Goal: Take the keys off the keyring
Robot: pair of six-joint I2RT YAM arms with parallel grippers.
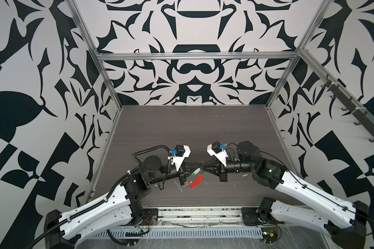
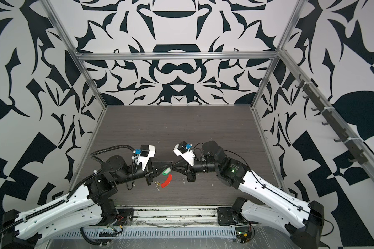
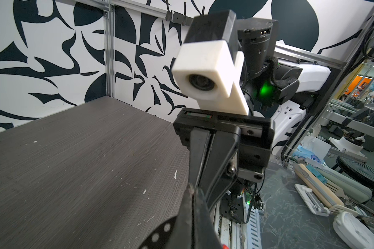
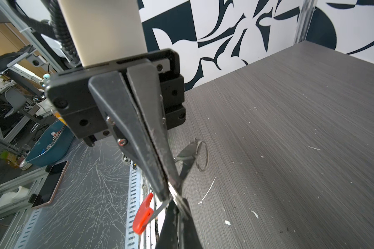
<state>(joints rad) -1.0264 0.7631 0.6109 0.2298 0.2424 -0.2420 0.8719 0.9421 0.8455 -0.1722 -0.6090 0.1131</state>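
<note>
The keyring is held up over the near middle of the table, between the two claws. Its red sleeve hangs as a curved arc just below the point where the claw tips meet, and it shows in both top views. The thin wire is too fine to trace from above. In the right wrist view it runs from the sleeve up into that meeting point. The green-tagged key sits directly under the left claw's fingers, just above the sleeve. The yellow-tagged key is at the sleeve's lower end, on the left arm's side. Its link to the wire is too small to confirm. In the right wrist view one key hangs beside the left claw's fingers with a small split ring through its head; which tag it carries cannot be told. The left claw has its jaws pressed together and appears to pinch the wire at the tips. The right claw is likewise closed, tip to tip with the left, and appears to grip the same wire just beside it. Both claws lie roughly level and point at each other. The table is dark wood-grain with white flecks scattered on it.
</note>
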